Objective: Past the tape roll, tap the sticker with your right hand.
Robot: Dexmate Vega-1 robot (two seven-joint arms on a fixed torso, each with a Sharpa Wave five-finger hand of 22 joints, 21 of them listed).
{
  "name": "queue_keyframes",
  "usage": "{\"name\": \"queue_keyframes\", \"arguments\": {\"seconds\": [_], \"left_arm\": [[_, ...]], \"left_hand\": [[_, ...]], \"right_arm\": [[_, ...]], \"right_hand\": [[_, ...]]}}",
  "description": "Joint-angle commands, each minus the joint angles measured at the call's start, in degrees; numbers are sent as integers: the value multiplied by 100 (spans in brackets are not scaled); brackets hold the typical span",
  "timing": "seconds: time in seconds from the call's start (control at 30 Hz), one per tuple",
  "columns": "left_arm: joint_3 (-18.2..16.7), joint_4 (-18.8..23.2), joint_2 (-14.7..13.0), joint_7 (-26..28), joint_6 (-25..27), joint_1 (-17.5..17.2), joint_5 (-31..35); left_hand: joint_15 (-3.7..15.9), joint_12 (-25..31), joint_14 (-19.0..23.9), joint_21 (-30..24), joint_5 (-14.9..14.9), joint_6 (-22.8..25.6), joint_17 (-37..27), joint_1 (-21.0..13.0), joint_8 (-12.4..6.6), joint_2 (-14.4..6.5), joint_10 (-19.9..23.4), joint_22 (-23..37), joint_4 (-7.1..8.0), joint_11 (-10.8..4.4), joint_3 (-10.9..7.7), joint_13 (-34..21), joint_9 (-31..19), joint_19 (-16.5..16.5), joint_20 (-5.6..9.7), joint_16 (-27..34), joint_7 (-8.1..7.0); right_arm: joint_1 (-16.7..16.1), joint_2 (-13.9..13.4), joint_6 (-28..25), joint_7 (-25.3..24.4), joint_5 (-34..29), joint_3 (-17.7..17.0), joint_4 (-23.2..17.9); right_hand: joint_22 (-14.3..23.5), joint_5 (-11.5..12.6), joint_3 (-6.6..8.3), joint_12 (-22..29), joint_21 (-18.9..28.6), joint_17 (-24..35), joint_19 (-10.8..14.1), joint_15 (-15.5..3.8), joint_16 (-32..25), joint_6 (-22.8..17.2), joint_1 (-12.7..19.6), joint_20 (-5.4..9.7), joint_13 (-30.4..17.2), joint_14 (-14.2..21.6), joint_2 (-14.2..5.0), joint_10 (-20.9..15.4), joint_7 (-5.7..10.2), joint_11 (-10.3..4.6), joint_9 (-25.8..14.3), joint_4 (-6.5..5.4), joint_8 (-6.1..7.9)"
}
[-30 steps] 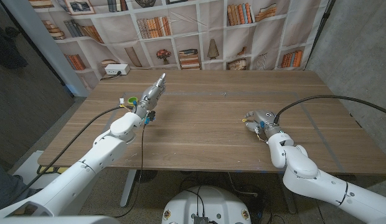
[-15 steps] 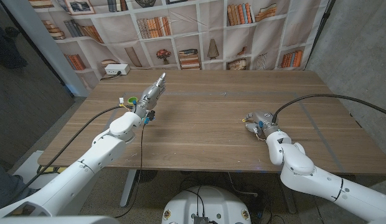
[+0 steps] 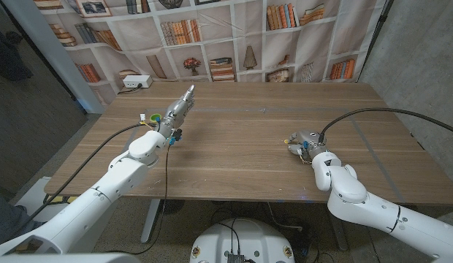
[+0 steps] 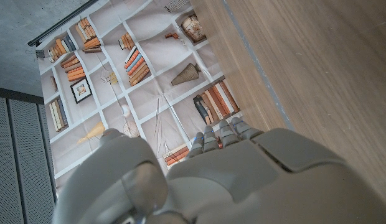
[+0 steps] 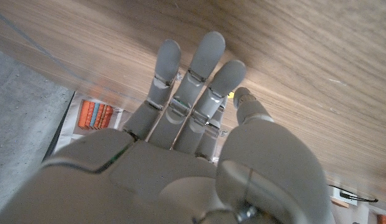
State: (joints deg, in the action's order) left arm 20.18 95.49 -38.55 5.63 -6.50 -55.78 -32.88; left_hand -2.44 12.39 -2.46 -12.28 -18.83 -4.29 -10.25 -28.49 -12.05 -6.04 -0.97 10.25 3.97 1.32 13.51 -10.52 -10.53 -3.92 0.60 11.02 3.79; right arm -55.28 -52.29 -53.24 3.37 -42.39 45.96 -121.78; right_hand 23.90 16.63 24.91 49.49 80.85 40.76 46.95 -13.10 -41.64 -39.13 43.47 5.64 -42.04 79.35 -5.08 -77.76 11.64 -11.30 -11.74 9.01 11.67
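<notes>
Bookshelf-printed backdrop hangs behind the wooden table [image 3: 241, 139]. A green-rimmed roll can be made out on it by the left hand, and a small yellow item at the right hand's fingertips may be the sticker. A sticker would likely be thin, flat and light, needing only a gentle fingertip tap. The right robot hand [image 3: 302, 141] holds nothing, fingers extended; the left robot hand [image 3: 177, 109] holds nothing, fingers straight.

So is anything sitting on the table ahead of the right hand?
Yes: a small yellow item, possibly the sticker, lies just ahead of the right hand's fingertips. A tiny speck farther out is too small to identify.
</notes>
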Motion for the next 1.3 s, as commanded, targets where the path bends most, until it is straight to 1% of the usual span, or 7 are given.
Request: {"name": "queue_keyframes", "arguments": {"seconds": [0.03, 0.23, 0.37, 0.5, 0.83, 1.2, 1.3], "left_arm": [[28, -88, 33, -58, -31, 57, -23], [39, -124, 41, -86, -38, 66, -34], [43, -137, 37, -108, -34, 75, -46], [52, -169, 46, -144, -60, 91, -51], [53, -197, 47, -156, -86, 87, -52], [45, -179, 13, -172, -76, 76, -52], [55, -192, 12, -187, -66, 94, -49]], "left_hand": [[-7, -16, 14, 14, 13, 16, -28, -15, 33, -40, 45, 23, 4, 13, 62, -32, -27, -24, -21, -4, -8], [-6, -17, 24, 16, 16, 22, -28, -17, 33, -43, 50, 23, 5, 16, 66, -32, -27, -24, -23, -2, 2], [-8, -17, 24, 18, 19, 26, -28, -19, 34, -44, 55, 23, 6, 8, 69, -32, -27, -25, -23, -3, -5], [-7, -19, 23, 20, 21, 24, -28, -21, 37, -46, 56, 23, 7, 14, 72, -32, -27, -26, -24, -4, -10], [-5, -24, 27, 27, 27, 36, -28, -28, 38, -51, 59, 23, 9, 15, 80, -33, -28, -34, -30, -6, -11], [-1, -28, 28, 32, 33, 38, -28, -33, 42, -55, 64, 24, 12, 12, 87, -33, -28, -41, -46, -7, -15], [0, -25, 27, 34, 35, 40, -28, -34, 42, -55, 74, 24, 12, 12, 90, -33, -28, -44, -49, -8, -18]], "right_arm": [[194, -25, -136, 299, -158, 174, -27], [231, -38, -120, 381, -229, 208, -65], [133, -58, 38, 273, -31, 45, -116], [179, -48, 42, 328, -97, 93, -98], [382, 43, -84, 720, -336, 315, 67], [386, 87, -204, 770, -412, 320, 102], [378, 96, -255, 761, -443, 321, 92]], "right_hand": [[-32, -20, 49, 116, 53, 22, 54, 7, -62, -76, -55, 654, -79, 36, 3, -83, 9, -11, -3, -9, 3], [-149, 19, 138, 168, 115, 12, 47, 6, -96, -78, -5, 660, -119, 3, -12, -13, 17, -11, -4, 38, -59], [-198, 65, 214, 99, 130, 21, 32, 5, -123, -75, 80, 669, -28, 6, -37, 61, 21, -7, -4, 76, -72], [-238, 124, 270, 130, 158, 2, 19, 4, -126, -100, 147, 665, -12, 1, -25, -3, 24, -3, -1, 100, -74], [-340, 254, 337, 165, 288, -30, 16, 5, -160, -241, 157, 652, 62, 19, 12, -57, 24, -1, 2, 57, -60], [-444, 343, 370, 248, 406, -62, 3, 7, -195, -230, 84, 650, 68, 29, 20, -97, 13, -4, 5, 19, -92], [-497, 375, 384, 275, 457, -68, -1, 8, -220, -240, 52, 652, 81, 38, 28, -90, -34, -9, 5, 16, -93]]}}
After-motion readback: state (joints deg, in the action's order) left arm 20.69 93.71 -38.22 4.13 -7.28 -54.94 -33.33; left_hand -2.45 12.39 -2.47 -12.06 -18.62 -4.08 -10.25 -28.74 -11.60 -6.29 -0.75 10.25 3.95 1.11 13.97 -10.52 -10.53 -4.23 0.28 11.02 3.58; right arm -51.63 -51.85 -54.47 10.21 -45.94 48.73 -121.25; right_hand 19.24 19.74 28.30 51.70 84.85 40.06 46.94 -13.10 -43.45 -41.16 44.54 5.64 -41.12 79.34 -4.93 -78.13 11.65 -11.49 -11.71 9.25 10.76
